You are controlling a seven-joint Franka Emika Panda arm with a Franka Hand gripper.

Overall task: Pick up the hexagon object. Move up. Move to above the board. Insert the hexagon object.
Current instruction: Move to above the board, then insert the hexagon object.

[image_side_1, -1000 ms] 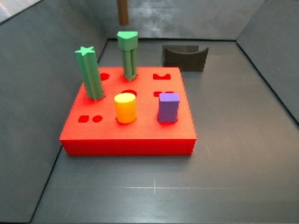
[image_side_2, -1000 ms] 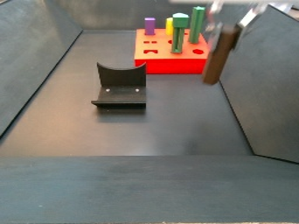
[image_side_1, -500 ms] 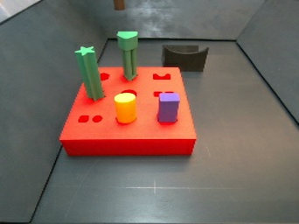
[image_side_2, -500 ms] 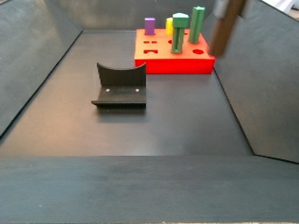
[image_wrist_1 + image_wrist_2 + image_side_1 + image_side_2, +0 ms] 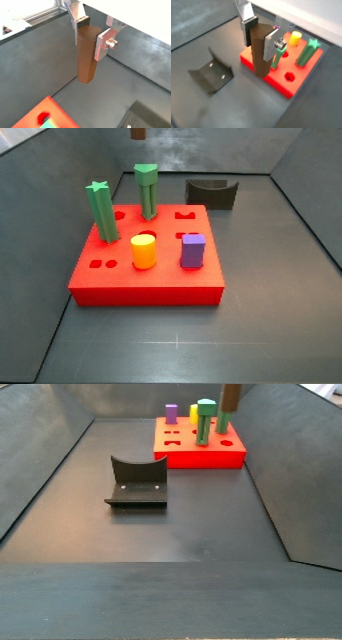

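Note:
My gripper [image 5: 92,35] is shut on the hexagon object [image 5: 85,57], a dark brown peg that hangs straight down between the silver fingers [image 5: 105,43]. The same grip shows in a wrist view [image 5: 261,39], where the peg [image 5: 260,60] hangs in front of the red board [image 5: 288,83]. In both side views only the peg's lower end shows at the top edge [image 5: 138,132] [image 5: 230,396]; the gripper itself is out of frame. The board [image 5: 147,280] [image 5: 201,457] lies on the floor, and a corner of it shows in a wrist view [image 5: 40,117].
The board holds two tall green pegs [image 5: 102,213] [image 5: 146,191], a yellow peg [image 5: 143,251] and a purple peg [image 5: 193,250]. The dark fixture [image 5: 213,193] [image 5: 136,481] [image 5: 212,75] stands on the floor beside the board. Grey walls enclose the floor.
The gripper has carried the hexagon object upward, nearly out of both side views, and sideways toward the board.

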